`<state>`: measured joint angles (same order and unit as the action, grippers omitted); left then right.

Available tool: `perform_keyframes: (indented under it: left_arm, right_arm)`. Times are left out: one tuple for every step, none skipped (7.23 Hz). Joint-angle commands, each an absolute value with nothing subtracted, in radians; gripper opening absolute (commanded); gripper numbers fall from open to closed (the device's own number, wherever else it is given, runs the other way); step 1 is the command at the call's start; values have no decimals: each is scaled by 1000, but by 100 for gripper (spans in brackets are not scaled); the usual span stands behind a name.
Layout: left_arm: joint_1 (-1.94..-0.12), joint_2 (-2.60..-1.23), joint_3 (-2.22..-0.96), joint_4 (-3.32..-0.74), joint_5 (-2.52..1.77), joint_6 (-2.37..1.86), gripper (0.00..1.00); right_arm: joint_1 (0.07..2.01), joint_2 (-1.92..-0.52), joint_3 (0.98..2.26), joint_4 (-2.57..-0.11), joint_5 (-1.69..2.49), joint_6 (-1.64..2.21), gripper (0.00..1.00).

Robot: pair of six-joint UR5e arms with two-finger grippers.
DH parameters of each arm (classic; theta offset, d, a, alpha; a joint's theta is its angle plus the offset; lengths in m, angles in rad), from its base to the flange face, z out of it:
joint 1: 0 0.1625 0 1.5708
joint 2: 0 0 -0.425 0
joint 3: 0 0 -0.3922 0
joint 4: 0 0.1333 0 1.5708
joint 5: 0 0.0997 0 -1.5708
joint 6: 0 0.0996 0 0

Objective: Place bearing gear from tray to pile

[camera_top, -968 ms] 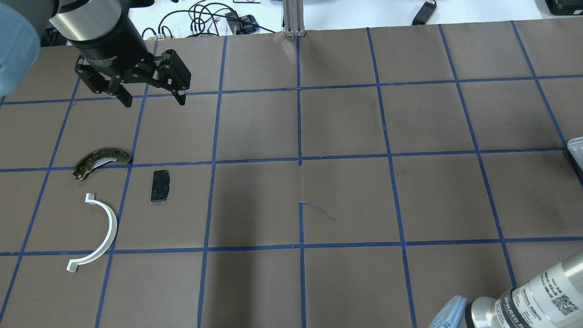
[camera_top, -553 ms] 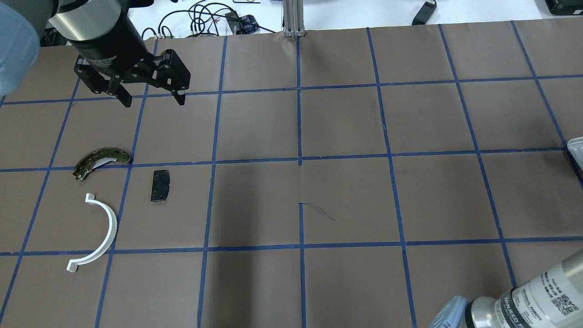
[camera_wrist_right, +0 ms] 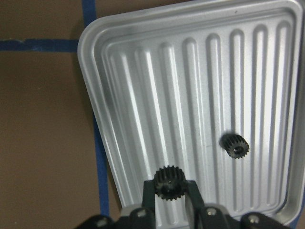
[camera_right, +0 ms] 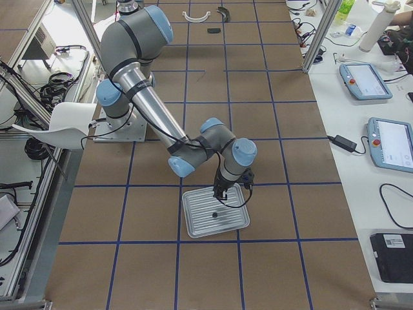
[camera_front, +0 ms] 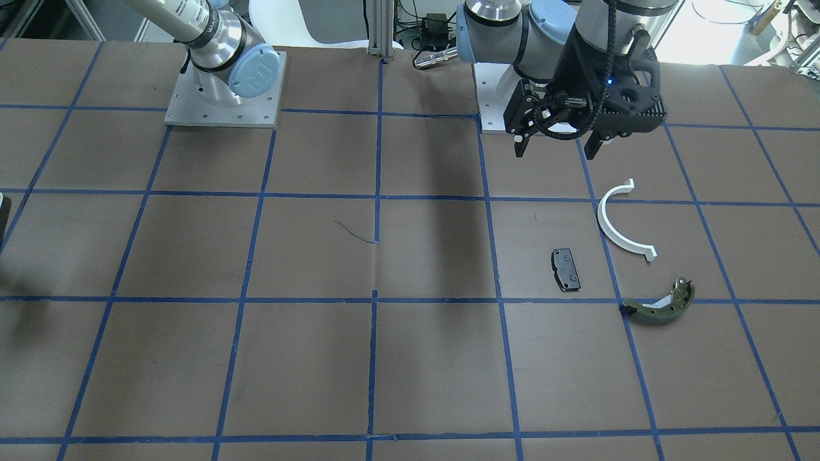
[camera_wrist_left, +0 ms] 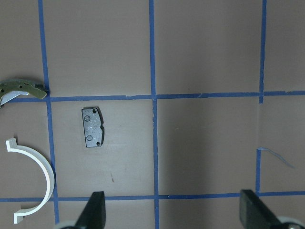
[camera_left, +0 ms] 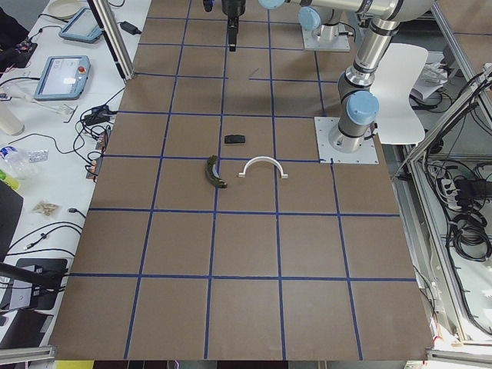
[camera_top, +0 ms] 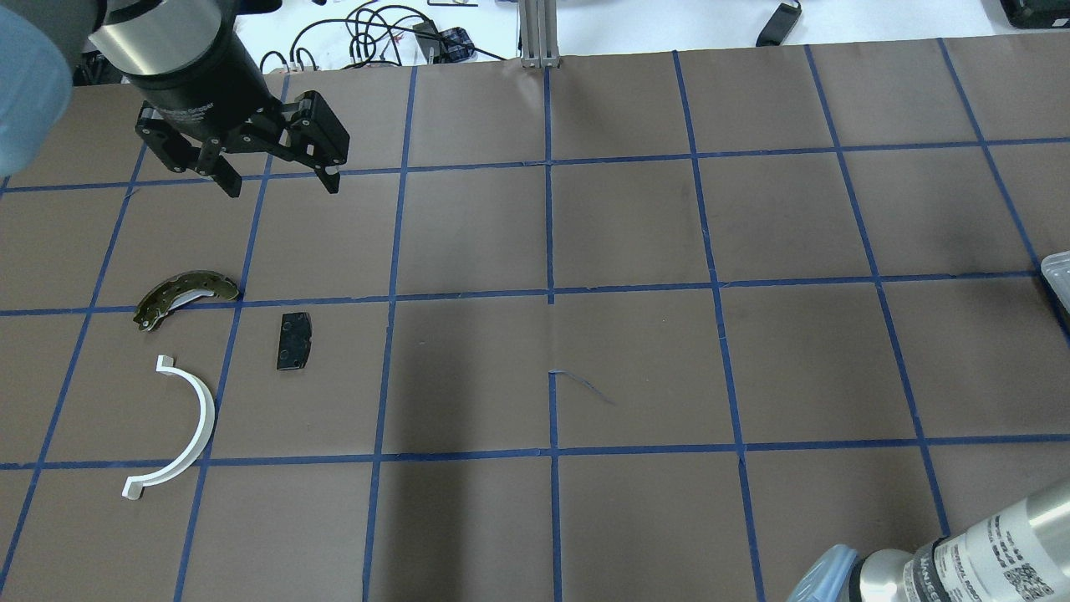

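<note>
In the right wrist view my right gripper (camera_wrist_right: 169, 190) is shut on a black toothed bearing gear (camera_wrist_right: 169, 180), held just above the ridged silver tray (camera_wrist_right: 143, 95). A second gear (camera_wrist_right: 235, 145) lies on the tray. The exterior right view shows the same tray (camera_right: 197, 223) under that gripper (camera_right: 219, 192). The pile sits far off on the left: a white half-ring (camera_top: 180, 426), a black brake pad (camera_top: 293, 341) and an olive brake shoe (camera_top: 185, 297). My left gripper (camera_top: 280, 182) hangs open and empty above the table beyond the pile.
Only the tray's corner (camera_top: 1057, 280) shows at the overhead view's right edge. Brown paper with a blue tape grid covers the table. An aluminium post (camera_top: 539, 33) stands at the far edge, with cables behind it.
The right arm's forearm has shifted slightly lower in the overhead view's bottom right corner. The left gripper and the pile parts have not moved.
</note>
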<state>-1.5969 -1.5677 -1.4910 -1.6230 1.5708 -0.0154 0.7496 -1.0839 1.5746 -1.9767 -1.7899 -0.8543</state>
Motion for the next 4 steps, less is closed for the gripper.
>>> perform_keyframes:
  left_arm:
    - [-1597, -1568, -1491, -1623, 1571, -15, 100]
    - [-1597, -1568, -1491, -1623, 1571, -15, 100]
    - [-1597, -1568, -1491, -1623, 1571, -15, 100]
    - [-1597, -1568, -1491, -1623, 1571, -15, 100]
  right_arm:
    - [839, -1109, 1575, -1970, -1755, -798, 0]
    - [904, -1115, 1577, -1964, -1755, -731, 0]
    - [989, -1115, 1577, -1960, -1755, -674, 0]
    - [1070, -1118, 1577, -1962, -1753, -584, 0]
